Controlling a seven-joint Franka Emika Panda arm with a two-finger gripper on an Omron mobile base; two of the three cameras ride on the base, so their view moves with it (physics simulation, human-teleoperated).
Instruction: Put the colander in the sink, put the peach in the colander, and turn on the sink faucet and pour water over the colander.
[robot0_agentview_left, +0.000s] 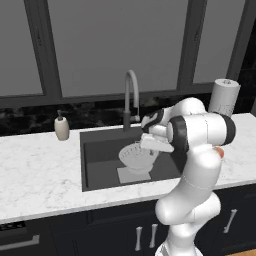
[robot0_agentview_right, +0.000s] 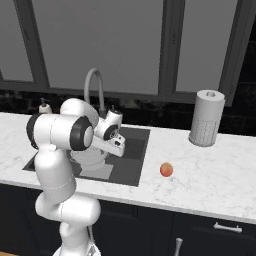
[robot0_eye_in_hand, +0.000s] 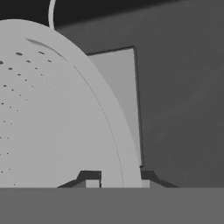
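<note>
While the pincer (robot0_eye_in_hand: 118, 183) gripped the colander (robot0_agentview_left: 137, 156) rim over the sink (robot0_agentview_left: 100, 150), releasing it seemed next, the peach (robot0_agentview_right: 166, 170) lying well off to its side.

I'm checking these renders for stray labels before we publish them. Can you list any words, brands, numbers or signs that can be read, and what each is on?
None can be read.
soap dispenser: plain, no label.
paper towel roll: faint dotted texture, no lettering.
colander: small holes, no marks.
sink faucet, sink and peach: no writing.
</note>
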